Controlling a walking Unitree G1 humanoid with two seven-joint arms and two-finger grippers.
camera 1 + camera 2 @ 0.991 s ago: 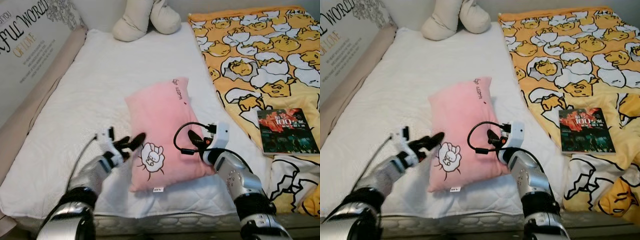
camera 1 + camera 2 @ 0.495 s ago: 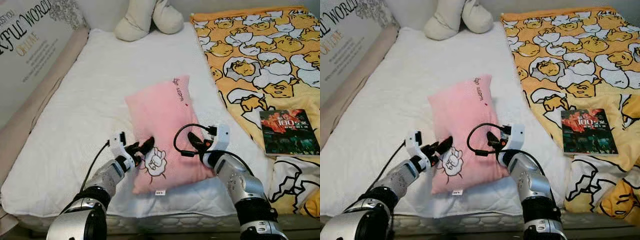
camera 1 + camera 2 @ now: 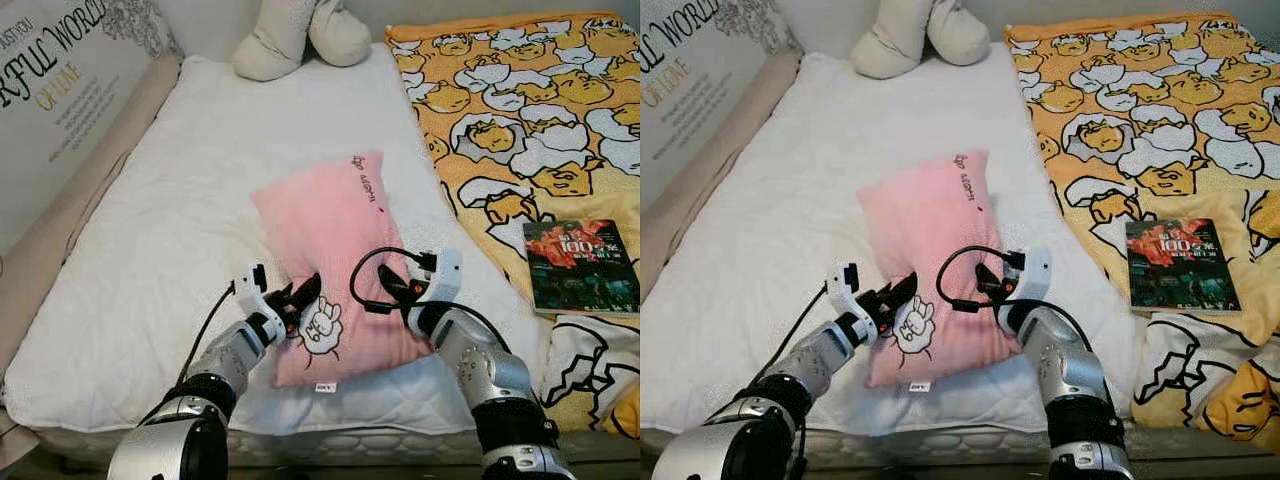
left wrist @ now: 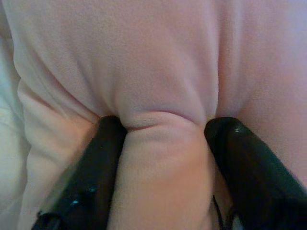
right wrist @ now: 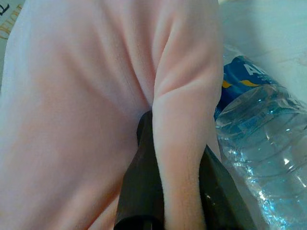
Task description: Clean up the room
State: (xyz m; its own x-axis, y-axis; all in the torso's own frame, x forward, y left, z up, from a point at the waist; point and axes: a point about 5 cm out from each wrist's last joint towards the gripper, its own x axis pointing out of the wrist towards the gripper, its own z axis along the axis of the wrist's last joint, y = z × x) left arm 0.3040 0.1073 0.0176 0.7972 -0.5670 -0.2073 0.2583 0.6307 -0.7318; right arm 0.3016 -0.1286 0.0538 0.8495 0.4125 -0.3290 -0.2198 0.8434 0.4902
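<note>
Pink plush pillow (image 3: 335, 255) lying lengthwise near the middle of a white quilted mattress (image 3: 180, 220), its printed cartoon patch toward the near edge. Left gripper (image 3: 296, 300) at the pillow's near left edge; in the left wrist view its two black fingers (image 4: 88, 177) press into the fabric with a raised fold bunched between them, jaws partly closed on that fold. Right gripper (image 5: 163, 191) at the pillow's near right edge, below a white wrist camera housing and a looped black cable; in the right wrist view a ridge of pink fabric is pinched tightly between the jaws.

Clear plastic water bottle (image 5: 259, 143) with a blue label, seen in the right wrist view just beside the pinched edge of the pillow and touching it, resting on the white mattress.

Yellow blanket (image 3: 520, 110) printed with cartoon characters covers the right part of the bed; a dark-covered book (image 3: 580, 265) lies flat on it, well apart from the pillow. Cream stuffed toy (image 3: 300, 35) at the far end of the mattress. Padded beige side rail (image 3: 75, 185) along the left of the bed, with a lettered wall panel (image 3: 55, 85) beyond it.
</note>
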